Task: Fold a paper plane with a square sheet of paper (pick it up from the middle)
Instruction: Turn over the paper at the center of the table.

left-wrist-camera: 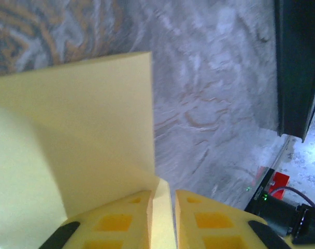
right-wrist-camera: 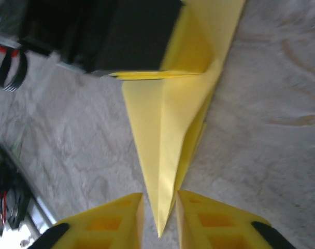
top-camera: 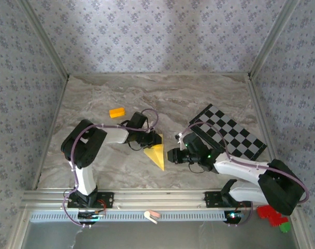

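Observation:
The square sheet of paper, folded into a pale-yellow pointed paper plane [top-camera: 157, 154], lies on the marble table between both arms. My left gripper [top-camera: 153, 141] is at its wide end. In the left wrist view a fold of the paper plane [left-wrist-camera: 85, 145] stands between the slightly parted jaws of the left gripper [left-wrist-camera: 162, 194], against one finger with a thin gap to the other. My right gripper [top-camera: 170, 155] is at the pointed end. In the right wrist view the paper plane [right-wrist-camera: 173, 119] has its tip between the open jaws of the right gripper [right-wrist-camera: 158, 199], touching neither finger.
A small orange block [top-camera: 117, 112] lies behind the left arm. A black-and-white checkered board [top-camera: 230, 132] lies at the right. Patterned walls enclose the table on three sides. A rail runs along the near edge.

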Available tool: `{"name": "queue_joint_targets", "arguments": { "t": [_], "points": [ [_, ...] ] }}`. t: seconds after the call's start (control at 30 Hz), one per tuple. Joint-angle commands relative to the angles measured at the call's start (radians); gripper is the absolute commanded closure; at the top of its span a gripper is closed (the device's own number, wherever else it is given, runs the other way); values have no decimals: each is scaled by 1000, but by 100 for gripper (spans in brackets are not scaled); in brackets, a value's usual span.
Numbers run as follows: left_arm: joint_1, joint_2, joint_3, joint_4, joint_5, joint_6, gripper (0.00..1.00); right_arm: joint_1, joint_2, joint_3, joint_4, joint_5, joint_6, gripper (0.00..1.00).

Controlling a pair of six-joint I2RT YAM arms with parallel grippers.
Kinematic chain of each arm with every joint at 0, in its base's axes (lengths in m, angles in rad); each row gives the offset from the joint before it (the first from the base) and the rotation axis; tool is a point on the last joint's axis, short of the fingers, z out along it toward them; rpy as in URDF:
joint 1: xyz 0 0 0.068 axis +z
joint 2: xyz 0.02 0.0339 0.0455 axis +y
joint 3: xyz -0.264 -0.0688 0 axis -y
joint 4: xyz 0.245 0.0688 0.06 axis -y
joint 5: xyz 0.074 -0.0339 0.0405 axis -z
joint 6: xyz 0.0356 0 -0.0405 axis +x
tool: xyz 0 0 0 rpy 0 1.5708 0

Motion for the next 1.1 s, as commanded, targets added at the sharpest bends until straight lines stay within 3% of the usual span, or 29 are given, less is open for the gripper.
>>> {"name": "queue_joint_targets", "arguments": {
  "t": [0.0, 0.33, 0.7, 0.93, 1.07],
  "points": [
    [7, -87, 51, -68, -25, 6, 76, -11, 12, 21, 10, 52, 20, 70],
    [135, -237, -28, -135, -44, 32, 71, 58, 252, 172, 39, 6, -36, 58],
    [192, -312, -94, -175, -49, 72, 71, 81, 430, 302, -23, 39, -133, 60],
    [199, -329, -110, -182, -46, 79, 72, 83, 476, 337, -54, 72, -158, 87],
    [215, -383, -127, -199, -53, 90, 72, 66, 389, 354, -196, 166, -187, 100]
  ]
}}
